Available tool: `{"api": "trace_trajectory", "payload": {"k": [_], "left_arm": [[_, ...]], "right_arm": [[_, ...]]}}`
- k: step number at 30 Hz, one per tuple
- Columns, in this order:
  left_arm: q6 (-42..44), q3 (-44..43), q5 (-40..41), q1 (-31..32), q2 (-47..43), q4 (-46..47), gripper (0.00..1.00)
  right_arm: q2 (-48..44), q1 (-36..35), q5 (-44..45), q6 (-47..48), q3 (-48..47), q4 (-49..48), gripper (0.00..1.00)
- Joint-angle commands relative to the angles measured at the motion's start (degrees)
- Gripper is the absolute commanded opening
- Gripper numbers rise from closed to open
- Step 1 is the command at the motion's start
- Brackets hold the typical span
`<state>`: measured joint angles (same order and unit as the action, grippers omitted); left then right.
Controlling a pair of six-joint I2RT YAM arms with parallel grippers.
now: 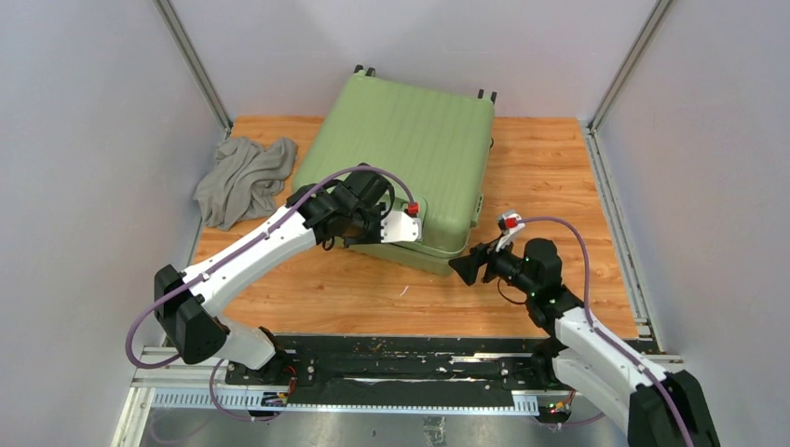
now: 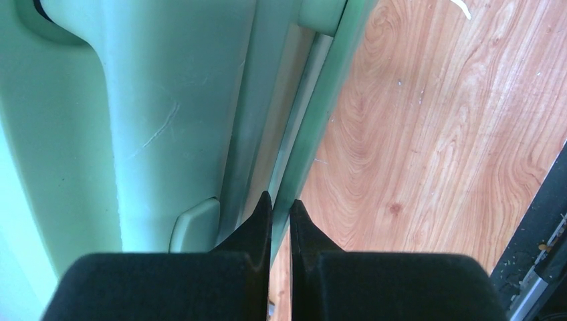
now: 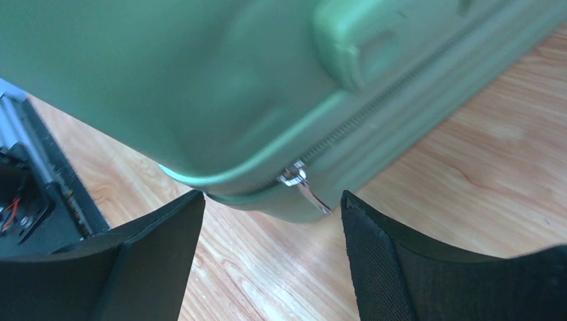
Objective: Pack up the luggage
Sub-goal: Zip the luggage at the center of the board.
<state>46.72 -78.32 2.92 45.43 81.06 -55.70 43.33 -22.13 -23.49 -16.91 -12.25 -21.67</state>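
Observation:
The light-green luggage (image 1: 410,140) lies flat and closed on the wooden table, wheels at the far end. My left gripper (image 1: 387,235) is shut at its near side; in the left wrist view the gripper (image 2: 281,200) has its tips against the seam between the two shells (image 2: 301,114), beside the side handle (image 2: 134,100). My right gripper (image 1: 458,267) stands open at the near right corner. In the right wrist view the gripper (image 3: 271,200) has a silver zipper pull (image 3: 304,187) hanging just ahead of the gap, touching neither finger.
A crumpled grey cloth (image 1: 244,177) lies at the far left of the table (image 1: 559,186), beside the luggage. White walls close in both sides. The black base rail (image 1: 401,368) runs along the near edge.

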Motion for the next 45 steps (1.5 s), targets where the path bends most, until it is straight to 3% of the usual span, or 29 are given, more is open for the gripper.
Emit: {"api": "trace_trajectory", "payload": {"k": [1,6,12,22,28,33,36,42,45], "left_arm": [[1.7,-3.28,6.79,-1.77,-4.62,14.25,0.0],[2.05,-3.18,6.67,-3.69,-5.22,14.34,0.0],[2.24,-1.91,5.9,-5.73,-6.82,14.47,0.0],[1.71,-1.57,4.19,-5.88,-6.86,14.53,0.0],[2.3,-0.01,-2.41,-5.86,-7.86,10.2,0.03],[5.65,-3.68,-7.24,-5.88,-5.16,1.77,0.29],[7.85,-4.1,-8.99,-5.88,-5.23,-1.02,0.37],[12.47,1.04,-15.5,-5.75,-9.81,-5.28,0.44],[13.98,5.09,-14.85,-5.53,-10.04,-5.3,0.44]], "right_arm": [[6.84,1.3,-12.53,2.16,-4.24,-9.82,0.76],[11.93,1.41,-15.93,3.72,-6.25,-12.35,0.65],[16.01,1.39,-19.48,3.29,-8.02,-13.87,0.4],[16.86,1.39,-14.9,2.62,-6.5,-15.15,0.14],[16.46,1.43,-13.34,2.97,-5.91,-15.07,0.02],[16.45,1.38,-13.89,2.75,-4.99,-14.97,0.0],[15.46,1.36,-13.86,3.18,-4.68,-13.67,0.0],[14.24,1.39,-13.55,3.33,-4.68,-12.68,0.0],[14.58,1.41,-14.08,3.18,-4.99,-12.69,0.0]]}}
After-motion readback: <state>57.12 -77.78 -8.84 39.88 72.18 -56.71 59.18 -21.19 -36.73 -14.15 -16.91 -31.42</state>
